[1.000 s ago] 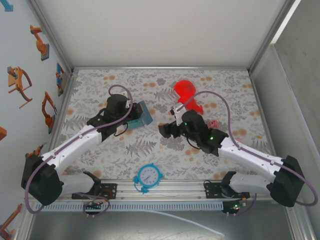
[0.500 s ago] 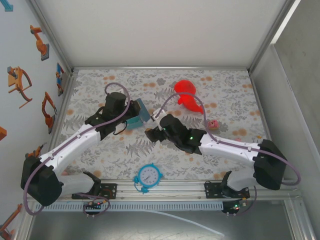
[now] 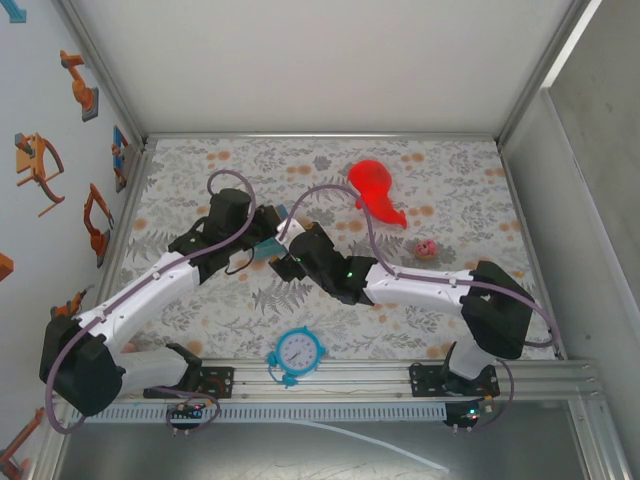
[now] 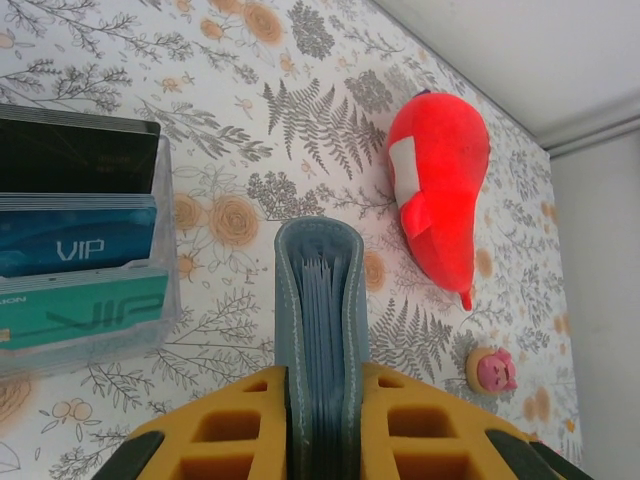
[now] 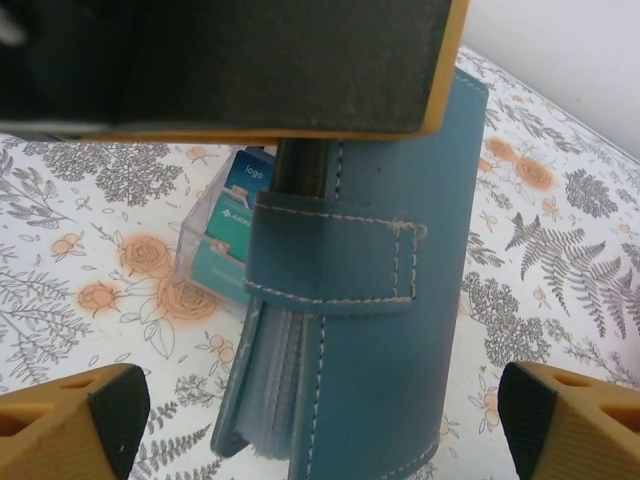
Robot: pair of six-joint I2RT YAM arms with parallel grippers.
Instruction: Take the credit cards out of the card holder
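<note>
Left wrist view, left to right: clear plastic tray [image 4: 168, 290] lying on the floral counter [image 4: 300, 120], holding a black card [image 4: 80, 155], a blue VIP card [image 4: 80, 245], a teal VIP card [image 4: 85, 310]. Middle: left claw [image 4: 322, 435] pinched narrow on the slate-blue card holder [image 4: 320, 300], held up off the counter; layered edges inside, cards or sleeves, can't tell. Right: red plush [image 4: 440, 190], small pink toy [image 4: 490, 368], both apart from the claws. Right wrist view: right claw [image 5: 320, 420] spread wide either side of the holder, not touching; strap [image 5: 335, 265] lies closed across it. Judged progress: early, holder gripped, strap to undo, no card seen coming out of it, all pulls left.
</note>
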